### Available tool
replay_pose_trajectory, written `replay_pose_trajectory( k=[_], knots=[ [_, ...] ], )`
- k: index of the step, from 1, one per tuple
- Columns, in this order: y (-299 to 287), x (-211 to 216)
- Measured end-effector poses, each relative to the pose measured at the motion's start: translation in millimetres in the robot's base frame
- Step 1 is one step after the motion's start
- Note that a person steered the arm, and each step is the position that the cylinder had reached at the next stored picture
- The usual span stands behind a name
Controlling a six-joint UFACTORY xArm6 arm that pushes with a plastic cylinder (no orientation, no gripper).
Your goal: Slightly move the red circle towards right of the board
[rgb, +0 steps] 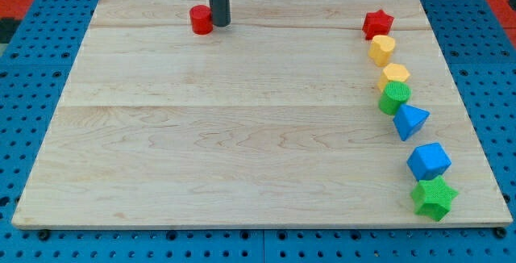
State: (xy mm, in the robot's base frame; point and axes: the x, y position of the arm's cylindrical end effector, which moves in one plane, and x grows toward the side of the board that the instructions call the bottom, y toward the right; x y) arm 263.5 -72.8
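Observation:
The red circle [201, 20] is a short red cylinder near the top edge of the wooden board [242, 134], left of centre. My tip [219, 24] is at the lower end of the dark rod and stands right beside the red circle, on its right side, touching or almost touching it.
A column of blocks runs down the board's right side: red star [376, 24], yellow heart [381, 49], yellow hexagon [394, 75], green block [395, 98], blue triangle [410, 121], blue cube [428, 162], green star [434, 198]. Blue pegboard surrounds the board.

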Motion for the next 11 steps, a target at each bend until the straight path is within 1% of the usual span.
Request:
replay_pose_trajectory(
  k=[1, 3, 4, 5, 6, 7, 8, 9, 10, 11],
  knots=[
    [-22, 0],
    [-88, 0],
    [-101, 15],
    [-177, 27],
    [-217, 21],
    [-230, 1],
    [-188, -5],
    [-173, -5],
    [-139, -11],
    [-155, -11]
  ],
)
